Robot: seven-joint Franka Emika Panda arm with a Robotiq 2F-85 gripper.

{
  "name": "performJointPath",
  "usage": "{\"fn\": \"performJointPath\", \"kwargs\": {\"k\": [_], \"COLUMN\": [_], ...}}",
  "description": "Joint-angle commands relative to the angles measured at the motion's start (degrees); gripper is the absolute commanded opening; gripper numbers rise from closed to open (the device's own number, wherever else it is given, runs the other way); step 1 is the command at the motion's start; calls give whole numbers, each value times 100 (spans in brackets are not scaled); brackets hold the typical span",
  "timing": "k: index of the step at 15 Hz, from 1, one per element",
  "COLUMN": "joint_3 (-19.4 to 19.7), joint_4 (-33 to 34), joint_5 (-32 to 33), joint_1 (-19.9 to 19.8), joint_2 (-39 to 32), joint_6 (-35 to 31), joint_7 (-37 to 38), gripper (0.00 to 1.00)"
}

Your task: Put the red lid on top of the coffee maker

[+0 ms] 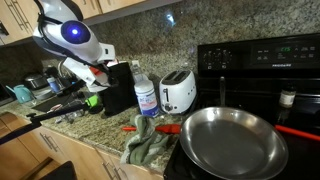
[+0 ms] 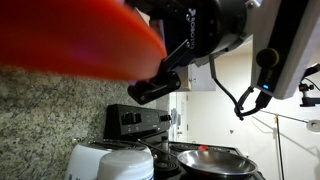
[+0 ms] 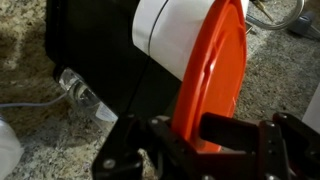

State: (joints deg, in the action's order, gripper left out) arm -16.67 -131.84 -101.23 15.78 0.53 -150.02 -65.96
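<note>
My gripper is shut on the red lid, a flat red-orange cap held on edge between the fingers. In the wrist view the black coffee maker lies just beyond and left of the lid. In an exterior view the gripper holds the lid at the upper left edge of the coffee maker, about level with its top. In an exterior view a blurred red-orange shape, apparently the lid, fills the upper left beside the gripper's dark fingers.
A white labelled jar and a white toaster stand right of the coffee maker. A steel pan sits on the black stove. A green cloth and red utensil handles lie in front. Clutter fills the counter's left end.
</note>
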Motion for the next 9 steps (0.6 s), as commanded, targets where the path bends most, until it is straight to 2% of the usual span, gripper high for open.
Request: {"fn": "performJointPath", "kwargs": {"k": [1, 7, 9], "joint_3": [44, 132, 204], "joint_4": [-41, 19, 9], "joint_5": [303, 380, 716], "joint_1": [-17, -93, -120], "joint_2": [45, -145, -343], "joint_6": [188, 151, 164], "joint_7": [458, 524, 596], "gripper": [0, 0, 0]}}
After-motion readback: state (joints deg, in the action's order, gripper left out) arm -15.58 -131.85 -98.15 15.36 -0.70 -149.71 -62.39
